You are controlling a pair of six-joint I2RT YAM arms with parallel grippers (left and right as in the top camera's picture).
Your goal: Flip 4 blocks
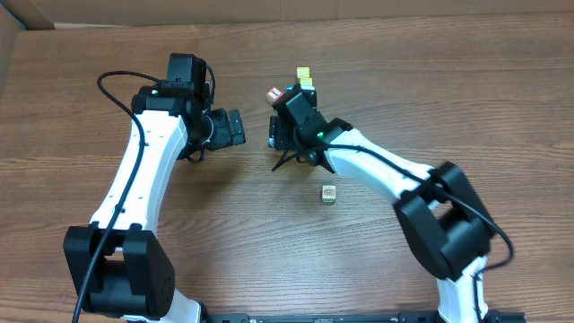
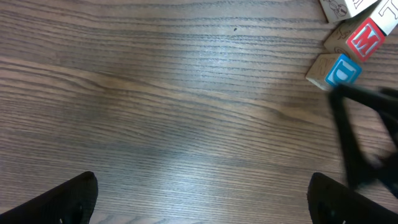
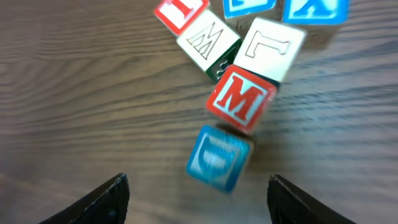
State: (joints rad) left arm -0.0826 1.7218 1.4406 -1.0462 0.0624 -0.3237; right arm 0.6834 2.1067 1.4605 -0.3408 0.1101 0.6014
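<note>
Blurry blue block (image 3: 217,158) just below red M block (image 3: 241,99)

Left fingers (image 2: 68,200) spread fully apart, while right fingers (image 3: 107,200) stand well parted.

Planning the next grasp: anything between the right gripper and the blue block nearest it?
Nothing visible: the blue block lies just ahead of the open right gripper, with only bare table between. The red M block sits right behind it.

Block cluster (image 3: 239,99) — lone block (image 1: 329,193) well apart
</note>
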